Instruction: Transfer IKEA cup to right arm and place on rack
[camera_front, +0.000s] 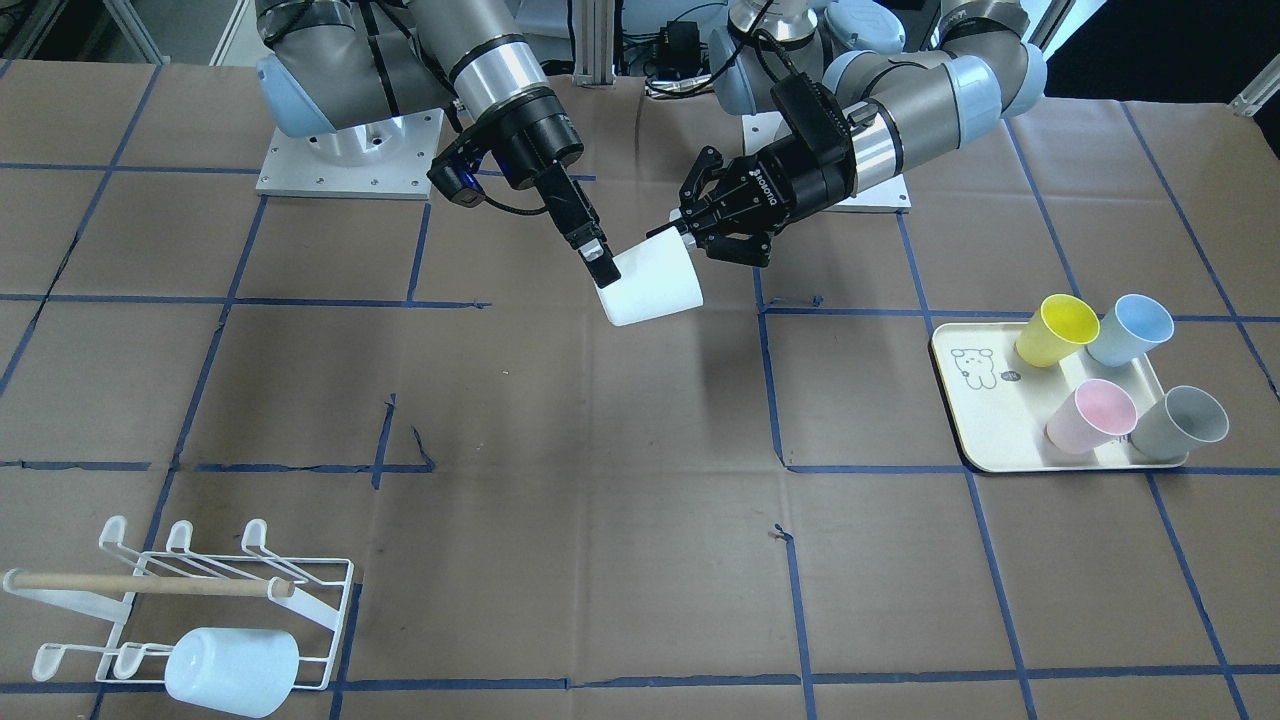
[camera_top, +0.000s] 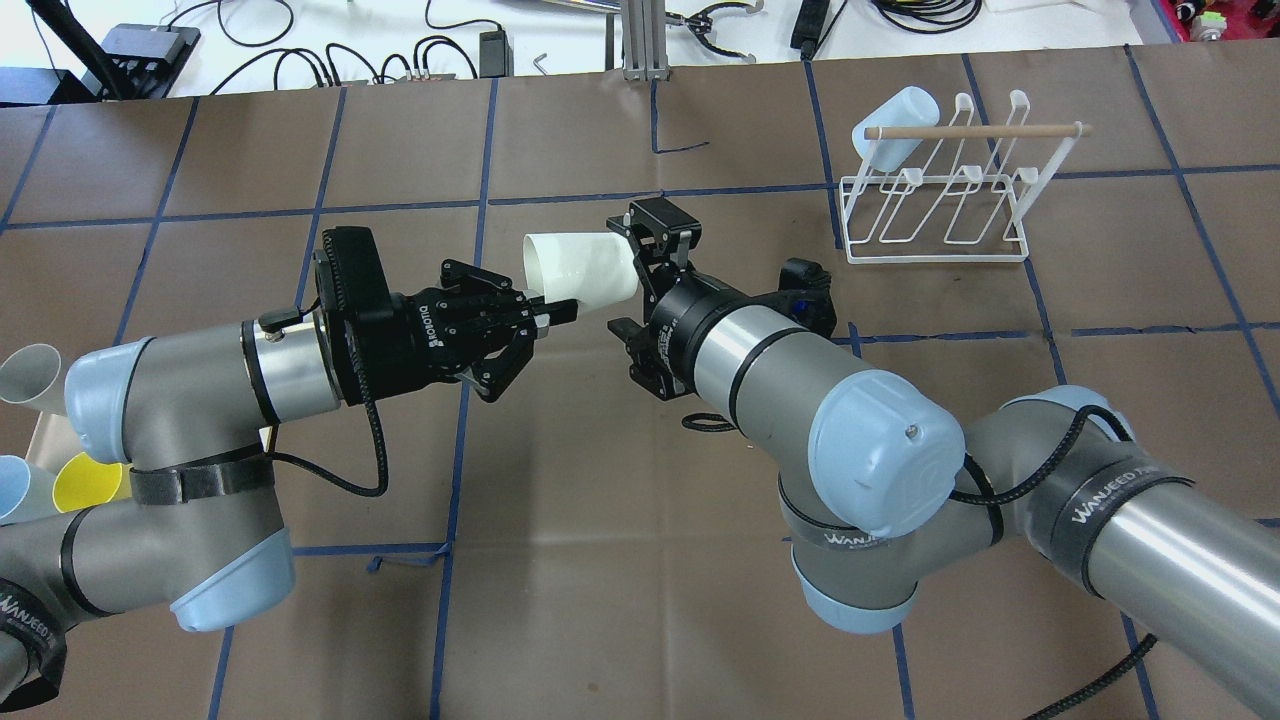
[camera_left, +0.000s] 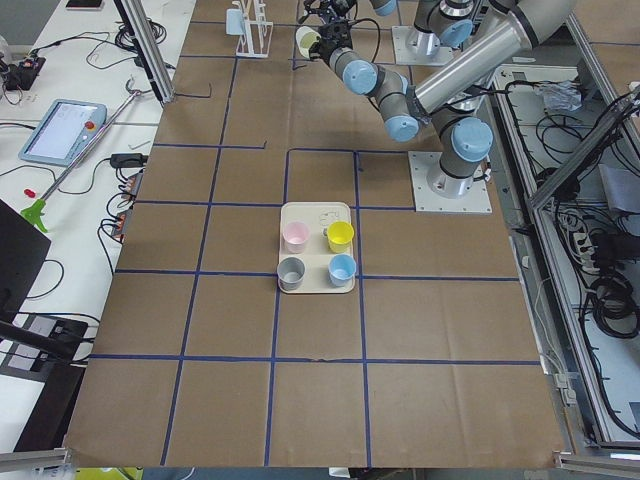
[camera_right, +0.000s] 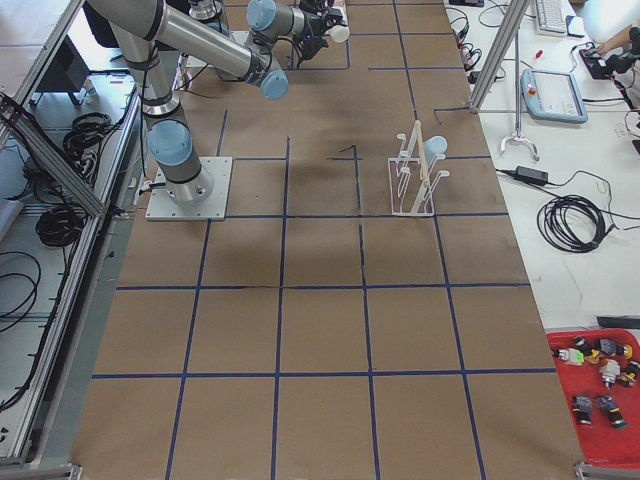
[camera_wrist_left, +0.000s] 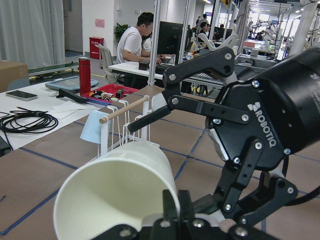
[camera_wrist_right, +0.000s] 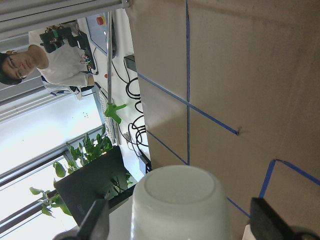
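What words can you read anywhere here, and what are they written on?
"ROBOTIQ": black two-finger left gripper, on its body.
"ROBOTIQ": black right gripper, on its body, in the left wrist view.
"WANJEED": black strap round the silver-grey right arm.
Print beside the bear drawing on the cream rectangular tray: too small to read.

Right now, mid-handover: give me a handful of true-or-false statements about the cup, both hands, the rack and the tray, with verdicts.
1. The left hand pinches the rim of the white cup. True.
2. The right hand is shut on the white cup. False: it is open, straddling the cup's base.
3. The rack holds no cup. False: one pale blue cup sits on a prong at its end.
4. A yellow cup, a blue cup, a pink cup and a grey cup stand on the tray. True.
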